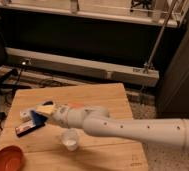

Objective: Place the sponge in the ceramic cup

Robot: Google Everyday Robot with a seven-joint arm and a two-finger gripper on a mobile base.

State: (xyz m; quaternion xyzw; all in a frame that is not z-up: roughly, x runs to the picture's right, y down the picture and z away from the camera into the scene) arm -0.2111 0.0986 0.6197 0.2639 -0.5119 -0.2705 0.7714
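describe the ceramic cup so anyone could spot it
On the wooden table, look just below the white arm, whose gripper is at the sponge farther left. The ceramic cup is small, round and plain white, unlike the wider orange-red bowl front-left.

Gripper over the table's (105,97) left side
The gripper (38,114) holds the sponge (36,119) just behind the flat box (27,130); ceramic cup (69,139) nearer and right; bowl (7,159) near-left.

camera: single, high, facing down across table (90,95) | gripper (42,111): left of centre, over table
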